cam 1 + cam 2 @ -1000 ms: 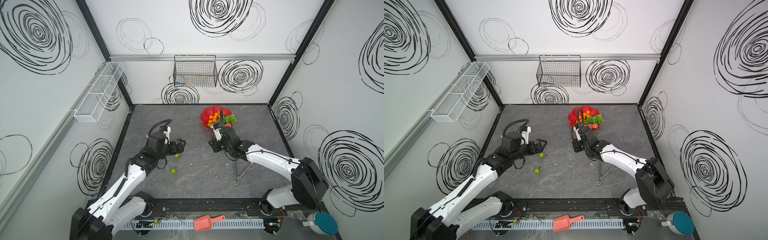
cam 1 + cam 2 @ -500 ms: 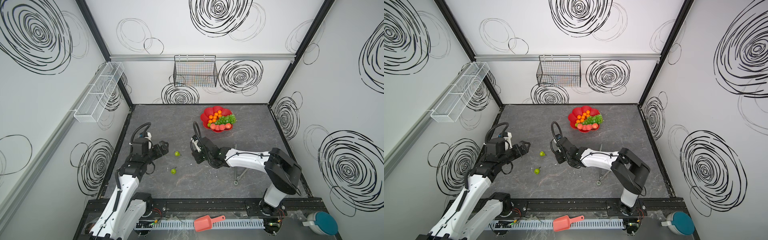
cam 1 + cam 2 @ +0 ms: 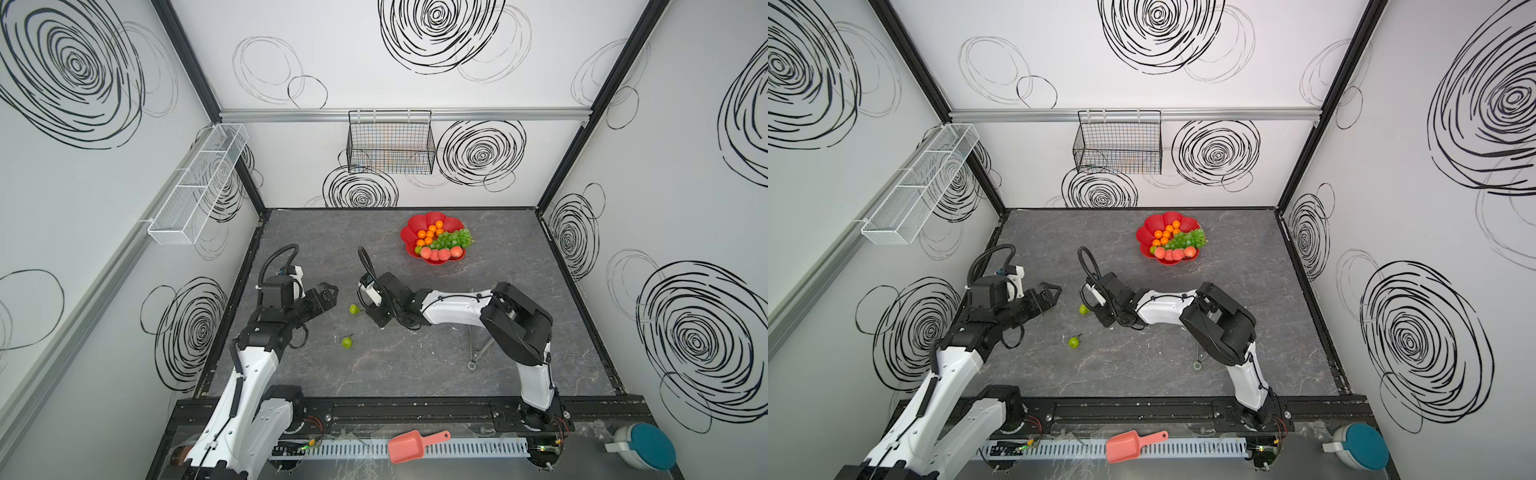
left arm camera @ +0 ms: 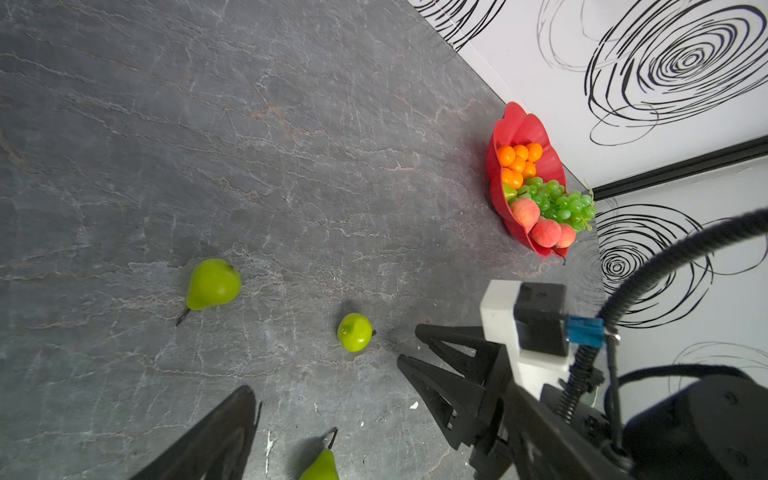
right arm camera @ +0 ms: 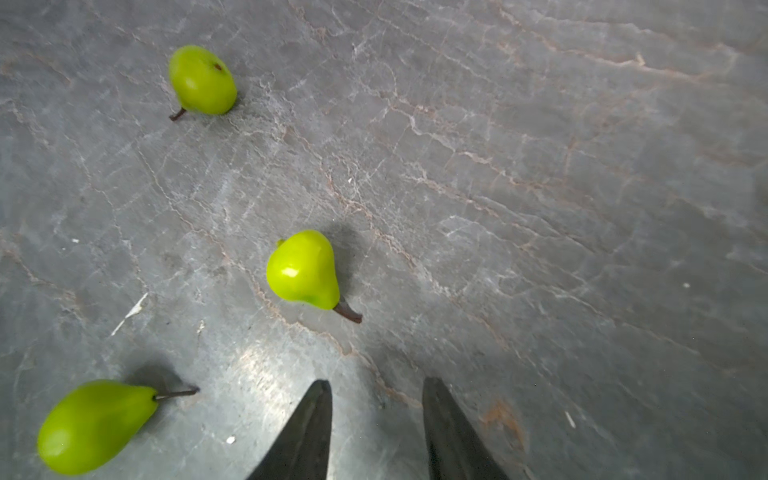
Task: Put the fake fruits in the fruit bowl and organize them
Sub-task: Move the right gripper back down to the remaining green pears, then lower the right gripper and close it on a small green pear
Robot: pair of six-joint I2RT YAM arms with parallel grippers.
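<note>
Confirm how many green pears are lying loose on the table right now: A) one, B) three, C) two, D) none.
B: the right wrist view shows a pear farthest out, a second pear just ahead of the empty right gripper, and a third pear nearer the camera, all resting on the table.

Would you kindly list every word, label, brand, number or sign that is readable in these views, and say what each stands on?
No text can be read.
Faint mark on the black camera housing above the right pincer: too small to read.
The blue tag beside it looks blank.
The fruit bowl and the wall spirals show no lettering.
</note>
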